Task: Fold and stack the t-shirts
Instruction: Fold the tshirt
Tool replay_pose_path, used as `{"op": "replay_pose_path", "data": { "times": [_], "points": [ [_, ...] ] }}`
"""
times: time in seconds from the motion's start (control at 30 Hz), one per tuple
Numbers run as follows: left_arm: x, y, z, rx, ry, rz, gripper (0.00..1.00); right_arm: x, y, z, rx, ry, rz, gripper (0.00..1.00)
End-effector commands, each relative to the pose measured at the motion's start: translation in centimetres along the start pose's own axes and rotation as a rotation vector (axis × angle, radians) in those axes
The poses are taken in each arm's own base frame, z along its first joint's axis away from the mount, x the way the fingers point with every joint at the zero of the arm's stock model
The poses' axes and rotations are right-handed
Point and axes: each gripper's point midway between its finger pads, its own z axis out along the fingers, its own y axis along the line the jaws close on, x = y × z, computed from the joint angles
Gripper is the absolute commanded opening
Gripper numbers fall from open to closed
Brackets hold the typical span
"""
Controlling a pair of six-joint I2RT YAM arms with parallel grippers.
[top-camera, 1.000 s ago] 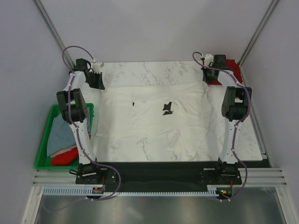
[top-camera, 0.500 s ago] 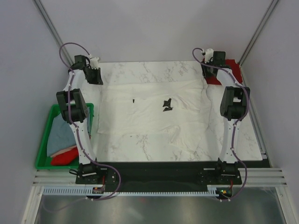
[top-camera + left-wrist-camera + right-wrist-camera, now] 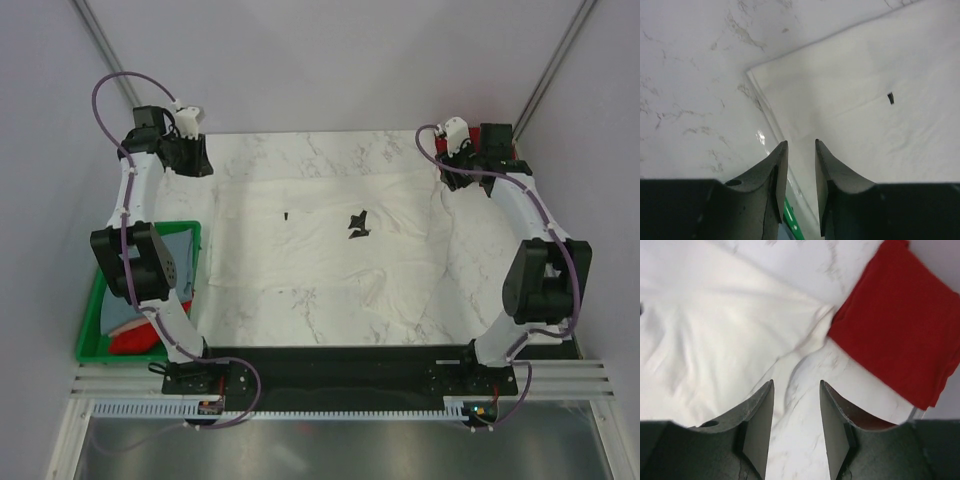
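Observation:
A large white t-shirt (image 3: pixel 320 260) with a small black print (image 3: pixel 358 225) lies spread flat on the marble table (image 3: pixel 300 150). My left gripper (image 3: pixel 193 160) is open and empty, hovering over the shirt's far left corner. In the left wrist view the left gripper (image 3: pixel 801 145) shows a narrow gap above the shirt's edge (image 3: pixel 865 100). My right gripper (image 3: pixel 455 165) is open and empty at the far right corner. In the right wrist view the right gripper (image 3: pixel 796 384) is over bare marble between the white shirt (image 3: pixel 715 330) and a folded dark red shirt (image 3: pixel 895 325).
A green plastic crate (image 3: pixel 88 340) stands off the table's left edge, holding a grey-blue shirt (image 3: pixel 183 250) and a bright red one (image 3: pixel 128 340). The left arm's elbow hangs over the crate. Grey walls close in on both sides.
The white shirt was drawn toward the back of the table. Both grippers have lifted off its far corners, and both elbows have swung outward.

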Motion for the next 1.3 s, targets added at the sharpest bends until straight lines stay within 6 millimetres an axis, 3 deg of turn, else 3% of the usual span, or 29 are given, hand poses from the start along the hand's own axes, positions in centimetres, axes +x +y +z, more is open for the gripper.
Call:
{"op": "replay_pose_path", "data": {
  "times": [0.0,0.03,0.07,0.1,0.13,0.17,0.27,0.33,0.4,0.43,0.53,0.73,1.27],
  "points": [
    [4.0,-2.9,-2.8,0.069,0.112,0.026,0.35,3.2,6.5,-4.4,-0.209,0.031,-0.198,0.49],
    [5.6,-3.8,-3.6,0.082,0.140,0.021,0.35,5.9,8.6,-4.9,-0.270,0.066,-0.268,0.49],
    [6.1,-4.2,-4.1,0.090,0.146,0.030,0.35,5.8,9.8,-7.1,-0.295,0.041,-0.316,0.49],
    [6.7,-4.6,-4.5,0.092,0.153,0.033,0.35,6.9,10.8,-7.9,-0.321,0.046,-0.360,0.49],
    [7.8,-5.3,-5.3,0.098,0.170,0.036,0.35,9.1,13.1,-8.4,-0.396,0.060,-0.470,0.48],
    [8.4,-5.6,-5.5,0.106,0.178,0.043,0.35,9.5,14.3,-10.2,-0.424,0.041,-0.520,0.48],
    [10.7,-6.6,-6.4,0.114,0.215,0.070,0.35,12.8,17.8,-12.4,-0.520,0.030,-0.668,0.47],
    [12.9,-7.0,-6.3,0.113,0.268,0.076,0.35,15.3,20.5,-13.2,-0.603,0.038,-0.725,0.47],
    [14.0,-7.1,-6.6,0.102,0.289,0.080,0.35,16.4,22.2,-14.3,-0.653,0.013,-0.815,0.46],
    [14.8,-7.2,-6.6,0.106,0.309,0.067,0.35,18.2,23.8,-14.6,-0.710,0.018,-0.851,0.45],
    [15.1,-7.7,-6.8,0.113,0.317,0.035,0.35,19.8,26.0,-15.0,-0.750,-0.037,-0.964,0.45],
    [14.9,-7.8,-6.8,0.107,0.324,-0.007,0.35,20.5,28.4,-15.0,-0.828,-0.053,-1.016,0.41],
    [15.5,-7.0,-6.6,0.072,0.367,-0.014,0.35,21.8,30.2,-15.6,-0.956,-0.042,-1.080,0.42]
  ]
}}
